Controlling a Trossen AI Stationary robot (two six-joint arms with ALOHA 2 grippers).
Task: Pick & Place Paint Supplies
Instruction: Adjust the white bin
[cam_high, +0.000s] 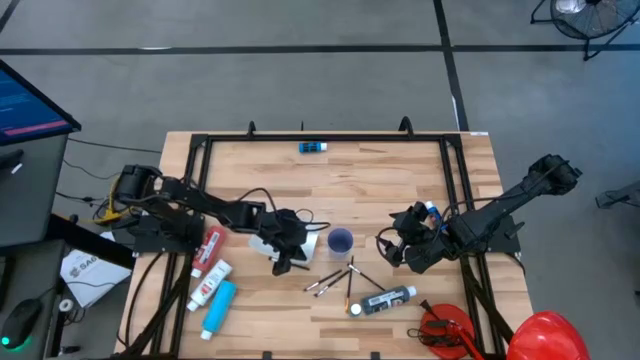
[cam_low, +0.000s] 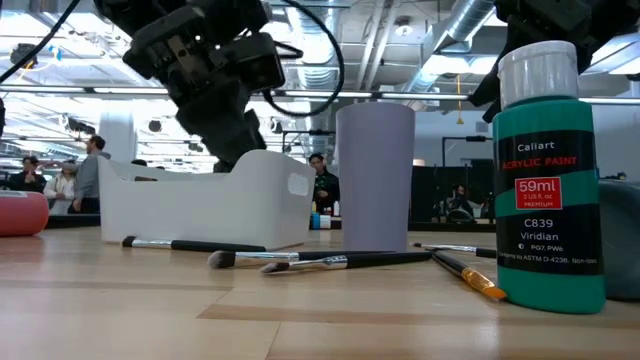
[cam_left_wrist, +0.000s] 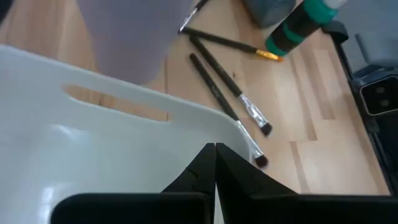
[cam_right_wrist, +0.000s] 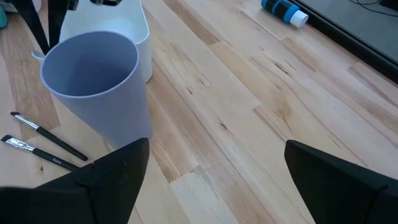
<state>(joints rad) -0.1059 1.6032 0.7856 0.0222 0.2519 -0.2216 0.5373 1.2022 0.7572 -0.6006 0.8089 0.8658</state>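
red tube (cam_high: 210, 246), white red-labelled tube (cam_high: 209, 284) and light blue tube (cam_high: 218, 306) lie at table's left, whole in high view only. left gripper (cam_high: 285, 262) closed empty over white bin (cam_low: 205, 203). brushes (cam_high: 338, 279) beside lilac cup (cam_right_wrist: 99, 81). low view alone reads viridian bottle (cam_low: 550, 180), white-capped. right gripper (cam_high: 392, 247) wide open, empty, beside cup.

Wooden desk (cam_high: 400, 170) laid with white bin (cam_high: 285, 240), lavender cup (cam_high: 340, 240), scattered brushes (cam_high: 335, 278), black bottle (cam_high: 385, 299), red, white and light blue tubes (cam_high: 213, 285), small blue bottle (cam_high: 313, 147) at far edge.
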